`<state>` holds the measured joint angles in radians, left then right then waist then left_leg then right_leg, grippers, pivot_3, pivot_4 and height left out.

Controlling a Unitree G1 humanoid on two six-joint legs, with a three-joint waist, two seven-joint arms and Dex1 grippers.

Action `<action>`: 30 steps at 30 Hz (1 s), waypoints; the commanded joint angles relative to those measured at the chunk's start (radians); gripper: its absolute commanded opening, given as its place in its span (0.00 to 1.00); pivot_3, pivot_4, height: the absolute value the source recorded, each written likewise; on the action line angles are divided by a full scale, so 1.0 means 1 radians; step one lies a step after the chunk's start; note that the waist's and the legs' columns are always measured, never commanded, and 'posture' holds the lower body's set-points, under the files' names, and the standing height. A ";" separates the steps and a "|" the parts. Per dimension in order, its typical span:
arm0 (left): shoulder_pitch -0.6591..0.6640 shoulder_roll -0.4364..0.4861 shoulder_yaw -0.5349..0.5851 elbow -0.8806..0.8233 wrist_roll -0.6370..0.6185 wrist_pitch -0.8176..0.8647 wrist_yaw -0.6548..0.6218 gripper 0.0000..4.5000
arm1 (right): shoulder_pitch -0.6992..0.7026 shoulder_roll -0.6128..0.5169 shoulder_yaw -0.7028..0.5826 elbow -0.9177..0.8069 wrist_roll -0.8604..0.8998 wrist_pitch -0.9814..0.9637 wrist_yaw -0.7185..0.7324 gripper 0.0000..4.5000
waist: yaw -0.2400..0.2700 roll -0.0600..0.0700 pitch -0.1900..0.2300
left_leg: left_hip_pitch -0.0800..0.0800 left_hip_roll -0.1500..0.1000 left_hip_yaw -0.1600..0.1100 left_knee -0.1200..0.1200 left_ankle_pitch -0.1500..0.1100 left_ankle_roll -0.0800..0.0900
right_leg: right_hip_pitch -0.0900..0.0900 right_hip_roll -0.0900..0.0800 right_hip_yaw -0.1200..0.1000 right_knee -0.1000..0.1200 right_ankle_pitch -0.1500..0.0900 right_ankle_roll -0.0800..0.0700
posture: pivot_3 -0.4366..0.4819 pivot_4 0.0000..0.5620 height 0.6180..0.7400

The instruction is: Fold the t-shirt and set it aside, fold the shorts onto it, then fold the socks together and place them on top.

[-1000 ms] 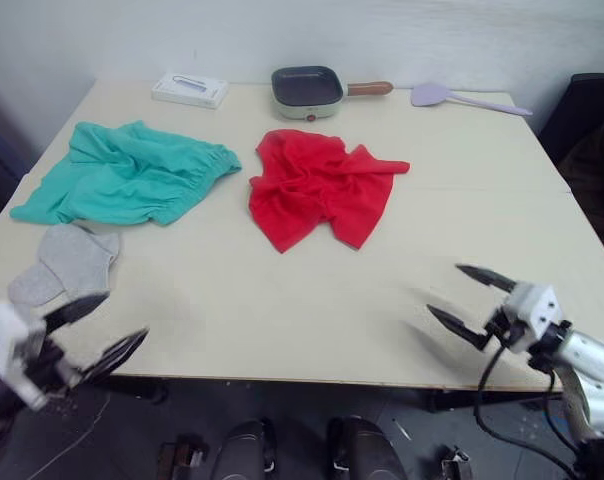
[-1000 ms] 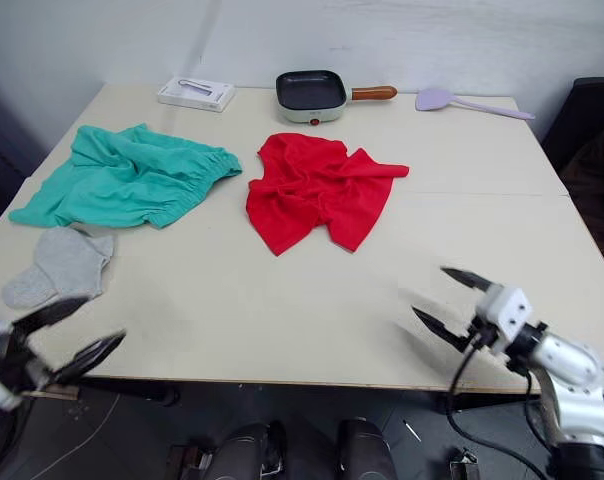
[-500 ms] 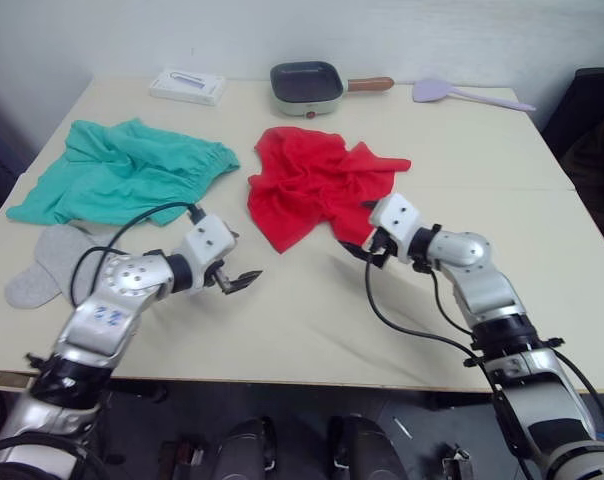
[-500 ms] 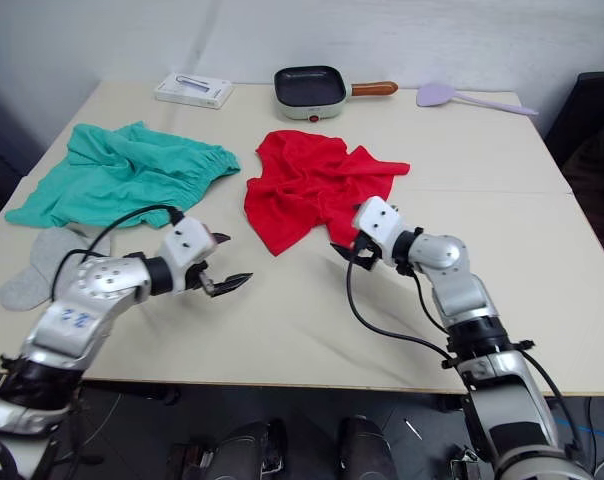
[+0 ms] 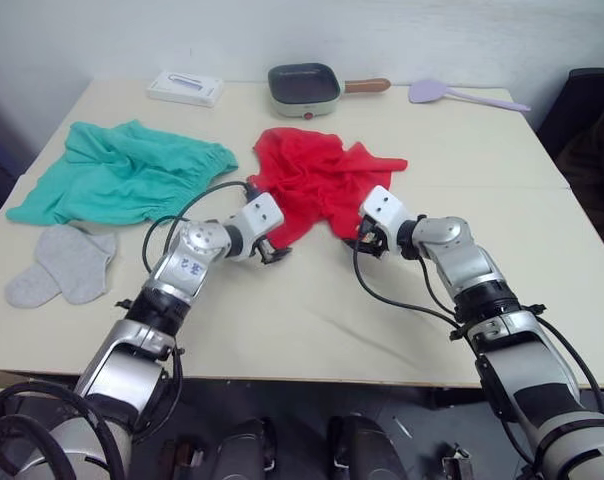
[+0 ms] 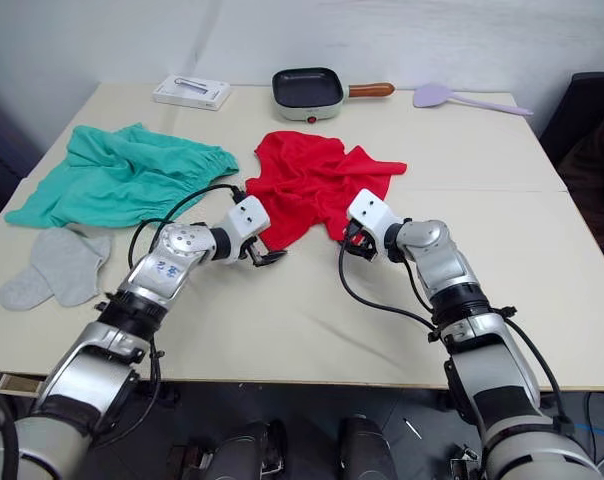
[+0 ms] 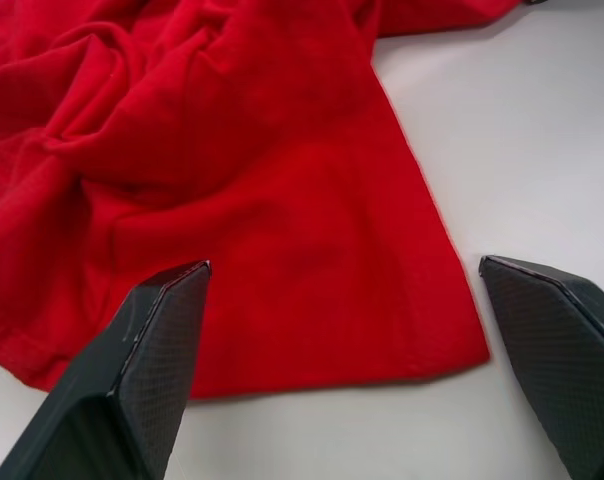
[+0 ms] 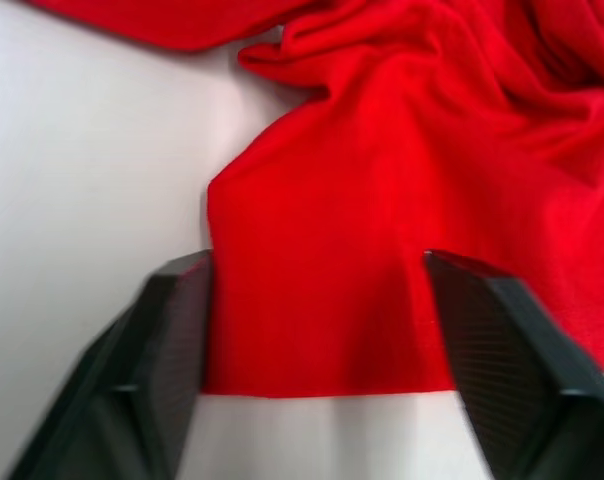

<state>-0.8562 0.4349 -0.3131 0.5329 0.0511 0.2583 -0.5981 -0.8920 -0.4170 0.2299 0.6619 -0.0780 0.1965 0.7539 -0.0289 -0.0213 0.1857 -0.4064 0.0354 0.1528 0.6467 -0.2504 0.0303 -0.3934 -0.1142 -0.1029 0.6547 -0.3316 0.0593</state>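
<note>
With both hands spread at the near hem of the t-shirt (image 5: 317, 185), left hand (image 5: 274, 252) and right hand (image 5: 365, 240), I judge folding barely begun; next I must pinch each corner

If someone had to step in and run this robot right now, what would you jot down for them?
Left gripper: open, at the near edge of the crumpled red t-shirt.
Right gripper: closing, straddling another near edge of it.
Teal shorts lie unfolded on the table's left side; the two grey socks lie flat in front of them.
Done: nothing folded.
Left: grasp and fold the t-shirt, then the shorts, then the socks on top.
</note>
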 commanded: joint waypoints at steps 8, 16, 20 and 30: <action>-0.034 -0.022 -0.012 0.283 0.088 0.023 0.014 0.53 | 0.009 0.002 -0.028 -0.014 -0.002 -0.006 -0.023 0.00 | -0.005 0.000 0.000 | 0.002 0.000 0.000 0.001 0.000 0.000 | 0.000 -0.001 0.001 0.002 0.000 0.000 | 0.48 0.27 1.00; 0.007 -0.002 0.071 0.197 0.029 -0.030 -0.032 0.01 | 0.037 -0.039 -0.060 -0.087 0.026 -0.016 0.012 0.00 | -0.023 0.000 -0.001 | 0.002 0.001 0.000 0.000 0.000 -0.001 | 0.000 -0.001 0.000 0.002 0.000 0.000 | 0.48 0.27 1.00; 0.105 0.083 0.130 0.028 0.007 -0.031 -0.086 0.01 | 0.076 -0.096 -0.083 -0.163 0.055 -0.032 0.079 0.00 | -0.032 0.000 -0.001 | 0.002 0.003 0.000 -0.002 0.000 -0.003 | -0.001 0.001 0.000 0.004 0.000 0.000 | 0.48 0.27 1.00; 0.441 0.328 0.339 -0.471 -0.239 -0.007 -0.359 0.01 | 0.232 -0.335 -0.130 -0.435 0.229 0.014 0.435 0.00 | -0.024 0.001 0.002 | 0.001 0.006 0.001 -0.002 -0.004 -0.005 | -0.002 0.002 -0.001 -0.001 -0.002 -0.003 | 0.48 0.27 1.00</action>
<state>-0.4283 0.7285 -0.0278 0.1683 -0.1312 0.2431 -0.9120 -0.6762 -0.7204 0.1366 0.3239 0.0831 0.2027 1.1022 -0.0534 -0.0207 0.1874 -0.4061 0.0419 0.1533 0.6451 -0.2541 0.0257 -0.3951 -0.1122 -0.1036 0.6531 -0.3340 0.0562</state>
